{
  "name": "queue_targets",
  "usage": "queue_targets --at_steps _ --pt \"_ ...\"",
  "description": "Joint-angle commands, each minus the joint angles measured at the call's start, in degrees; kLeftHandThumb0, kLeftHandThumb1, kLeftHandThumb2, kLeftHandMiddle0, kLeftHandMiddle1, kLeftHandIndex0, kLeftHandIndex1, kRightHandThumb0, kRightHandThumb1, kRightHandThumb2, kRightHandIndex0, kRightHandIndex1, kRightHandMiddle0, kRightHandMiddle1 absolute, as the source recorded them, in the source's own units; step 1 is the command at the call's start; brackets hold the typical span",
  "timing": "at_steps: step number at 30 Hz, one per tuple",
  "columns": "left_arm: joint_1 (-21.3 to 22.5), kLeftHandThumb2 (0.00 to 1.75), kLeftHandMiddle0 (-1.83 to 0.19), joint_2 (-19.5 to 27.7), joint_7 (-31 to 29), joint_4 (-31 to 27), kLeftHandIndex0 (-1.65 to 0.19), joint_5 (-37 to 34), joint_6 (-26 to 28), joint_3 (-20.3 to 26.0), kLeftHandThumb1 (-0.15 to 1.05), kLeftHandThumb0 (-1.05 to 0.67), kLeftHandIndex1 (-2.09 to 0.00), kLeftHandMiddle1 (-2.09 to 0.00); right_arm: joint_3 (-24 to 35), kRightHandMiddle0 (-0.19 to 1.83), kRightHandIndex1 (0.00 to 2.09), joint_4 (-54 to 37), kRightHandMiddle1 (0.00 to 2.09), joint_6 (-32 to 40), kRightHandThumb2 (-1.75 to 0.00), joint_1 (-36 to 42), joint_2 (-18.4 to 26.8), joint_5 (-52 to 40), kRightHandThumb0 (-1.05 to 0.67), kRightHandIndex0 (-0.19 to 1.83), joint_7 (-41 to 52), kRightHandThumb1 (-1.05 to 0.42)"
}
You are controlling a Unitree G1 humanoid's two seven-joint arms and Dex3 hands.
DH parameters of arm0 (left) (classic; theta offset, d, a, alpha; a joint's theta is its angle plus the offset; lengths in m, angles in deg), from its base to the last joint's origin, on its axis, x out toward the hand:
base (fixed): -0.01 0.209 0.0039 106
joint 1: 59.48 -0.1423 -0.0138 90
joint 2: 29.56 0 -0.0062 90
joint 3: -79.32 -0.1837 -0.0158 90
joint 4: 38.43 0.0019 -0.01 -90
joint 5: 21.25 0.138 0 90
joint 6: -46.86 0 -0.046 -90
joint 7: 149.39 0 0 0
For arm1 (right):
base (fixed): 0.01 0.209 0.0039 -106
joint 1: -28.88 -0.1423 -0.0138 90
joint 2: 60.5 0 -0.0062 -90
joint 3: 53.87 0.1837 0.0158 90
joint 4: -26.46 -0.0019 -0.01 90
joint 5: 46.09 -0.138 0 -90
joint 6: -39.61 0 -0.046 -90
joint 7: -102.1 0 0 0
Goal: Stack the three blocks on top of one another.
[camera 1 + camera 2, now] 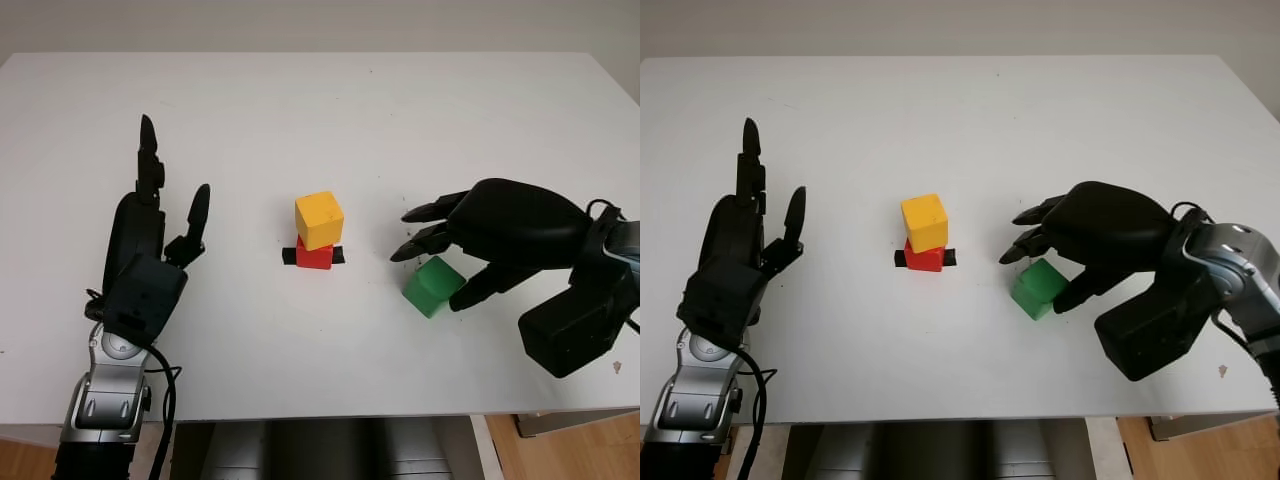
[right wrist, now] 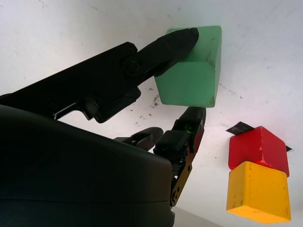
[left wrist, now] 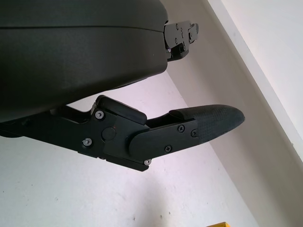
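Green block (image 1: 1039, 288) sits under right hand (image 1: 1065, 255).

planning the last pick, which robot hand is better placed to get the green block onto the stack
The right robot hand. Its fingers already bracket the green block, one touching its side, just right of the yellow block sitting on the red block. The left robot hand is open, farther off on the stack's other side.
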Motion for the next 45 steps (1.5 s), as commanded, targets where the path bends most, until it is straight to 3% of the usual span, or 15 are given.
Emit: queue_targets --at_steps 1,4,10,18,23,29,33,42,45 --pt "-0.5 0.67 0.19 -0.1 0.2 -1.0 0.19 0.0 0.0 0.3 1.05 -0.78 0.00 0.00 -0.1 0.63 0.07 0.5 0.63 -0.3 -0.05 -0.6 -0.4 -0.5 -0.47 0.58 -0.6 -0.83" --pt "-0.6 0.67 0.19 -0.1 0.3 -1.0 0.19 0.1 -0.3 0.4 1.05 -0.77 0.00 0.00 -0.1 0.56 0.08 1.5 1.03 -1.1 -0.06 -0.9 -0.8 -1.0 -0.36 0.62 -1.6 -0.90" --pt "-0.5 0.68 0.19 0.1 0.2 -1.3 0.19 0.6 0.6 0.2 1.05 -0.78 -0.01 0.00 0.0 0.47 0.08 4.1 1.30 -2.0 -0.05 -2.8 -1.6 -0.4 -0.34 0.65 -3.8 -0.94" --pt "-0.5 0.67 0.19 -0.1 0.0 -1.2 0.19 0.0 0.2 0.1 1.05 -0.77 0.00 0.00 0.5 0.48 0.10 8.7 1.34 -2.9 -0.05 -6.7 -3.1 -2.6 -0.35 0.68 -5.9 -0.91" --pt "-0.4 0.67 0.19 -0.2 0.2 -0.9 0.19 0.0 0.2 0.0 1.05 -0.77 0.00 0.00 1.6 0.53 0.09 11.3 1.22 0.1 -0.05 -10.2 -4.6 -6.9 -0.33 0.67 -5.3 -0.88" --pt "-0.1 0.66 0.19 -0.3 0.1 -0.8 0.19 0.1 0.9 -0.2 1.05 -0.78 0.00 0.00 2.0 0.64 0.10 14.6 1.10 9.0 -0.05 -20.7 -7.6 -13.2 -0.36 0.70 -0.2 -0.84" --pt "0.0 0.66 0.19 -0.4 -0.1 -0.9 0.19 -0.1 0.9 -0.3 1.05 -0.78 0.00 0.00 1.5 0.70 0.11 17.9 1.07 10.1 -0.05 -27.0 -9.6 -15.5 -0.36 0.72 2.4 -0.82" --pt "-0.6 0.66 0.19 -1.8 0.4 -1.4 0.19 -0.8 0.6 -0.5 1.05 -0.77 0.00 0.00 -1.9 0.71 0.11 29.6 1.20 13.9 -0.05 -44.0 -16.1 -16.1 -0.44 0.69 10.5 -0.80" --pt "-0.9 0.65 0.19 -2.1 0.4 -1.7 0.19 -0.8 0.6 -0.5 1.05 -0.77 0.00 0.00 -3.6 0.65 0.11 34.9 1.34 13.2 -0.05 -48.5 -17.8 -15.0 -0.48 0.66 12.5 -0.81"
